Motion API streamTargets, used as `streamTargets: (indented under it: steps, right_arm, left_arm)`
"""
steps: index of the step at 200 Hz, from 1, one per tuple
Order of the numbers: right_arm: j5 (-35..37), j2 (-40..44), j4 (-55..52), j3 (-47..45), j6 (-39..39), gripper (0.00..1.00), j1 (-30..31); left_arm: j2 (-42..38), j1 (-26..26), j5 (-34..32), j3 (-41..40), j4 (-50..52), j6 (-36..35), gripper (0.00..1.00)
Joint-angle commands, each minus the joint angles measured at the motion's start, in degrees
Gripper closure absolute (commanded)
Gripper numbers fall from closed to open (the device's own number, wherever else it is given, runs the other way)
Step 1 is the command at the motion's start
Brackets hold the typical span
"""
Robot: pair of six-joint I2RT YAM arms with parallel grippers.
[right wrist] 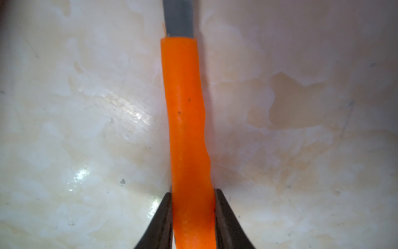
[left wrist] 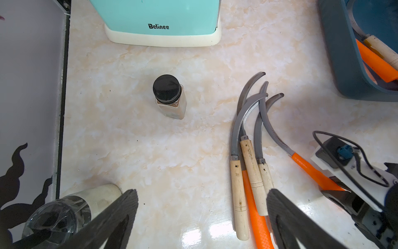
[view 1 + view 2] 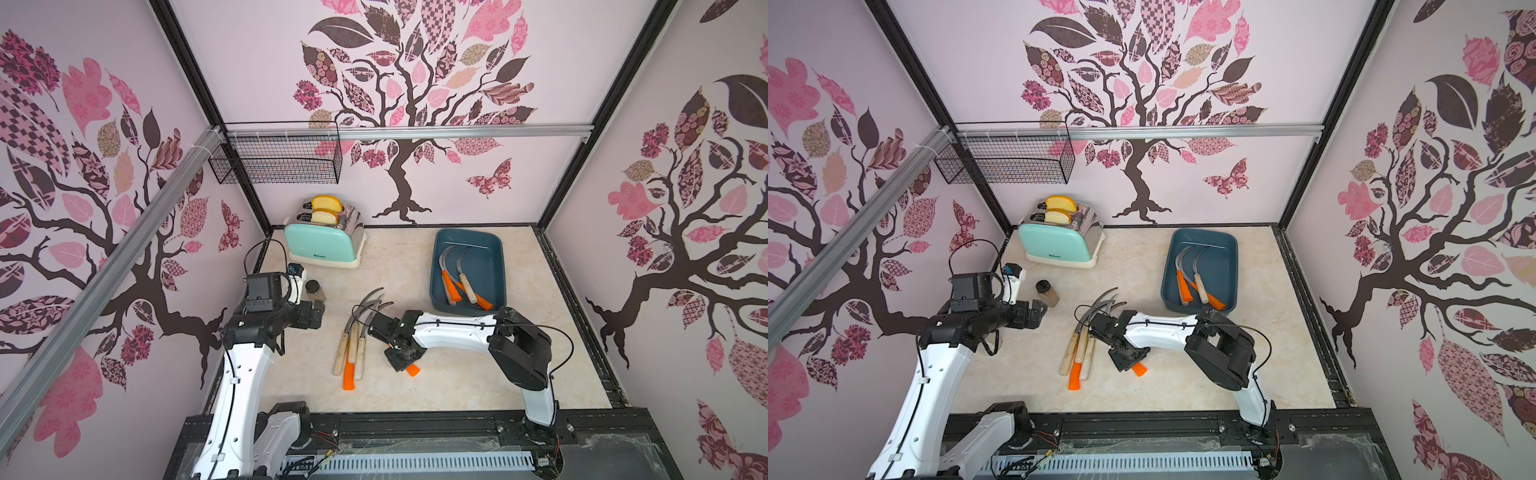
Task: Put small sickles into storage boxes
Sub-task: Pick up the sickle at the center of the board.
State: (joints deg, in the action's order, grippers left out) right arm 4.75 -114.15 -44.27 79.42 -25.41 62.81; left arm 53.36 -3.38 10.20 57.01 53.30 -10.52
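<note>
Your orange-handled sickle (image 1: 187, 120) lies near the middle of the marble tabletop (image 3: 415, 266), with its handle toward the robot's base and its grey blade running off toward the back wall. The right gripper (image 1: 193, 193) has hold of it. Both dark fingers (image 1: 161, 222) press against the sides of the handle near its butt end, closed to the handle's width. The handle is still resting on the surface. In both top views only the orange butt shows, poking out from under the gripper body.

Just to its left are the loose sickles (image 2: 252, 172), four in a tight bundle. Three pale wood handles lie side by side with one orange handle under them, and the blades fan out and overlap. The held sickle's blade crosses into that fan of tips.

Behind and to the right, near but apart, is the teal tray (image 3: 488, 266). The stored sickles (image 3: 467, 289) lie in it, two orange-handled and two wooden, blades toward the back wall.

Your left gripper (image 2: 202, 191) hovers over the table's left side, jaws spread wide with nothing between them. Beyond it stand a small black-lidded jar (image 2: 169, 94) and a mint toaster (image 3: 322, 245) holding two bread slices (image 3: 327, 203). A clear glass (image 2: 64, 211) sits close to one of its fingers. A black wire basket (image 3: 278, 158) hangs on the back rail.
</note>
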Motion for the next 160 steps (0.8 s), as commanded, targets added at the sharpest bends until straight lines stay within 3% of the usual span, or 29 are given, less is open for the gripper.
streamTargets:
  steps: [1,160]
  right_arm:
    - [1.2,2.0,-3.2,0.0,0.8,0.79,-0.4]
    - [4.3,9.0,-4.0,-7.5,1.9,0.8,-2.3]
  left_arm:
    - [-0.4,-0.3,0.6,1.6,0.2,-0.1,0.02]
    - [0.0,-0.3,0.9,2.0,0.1,0.4,0.02]
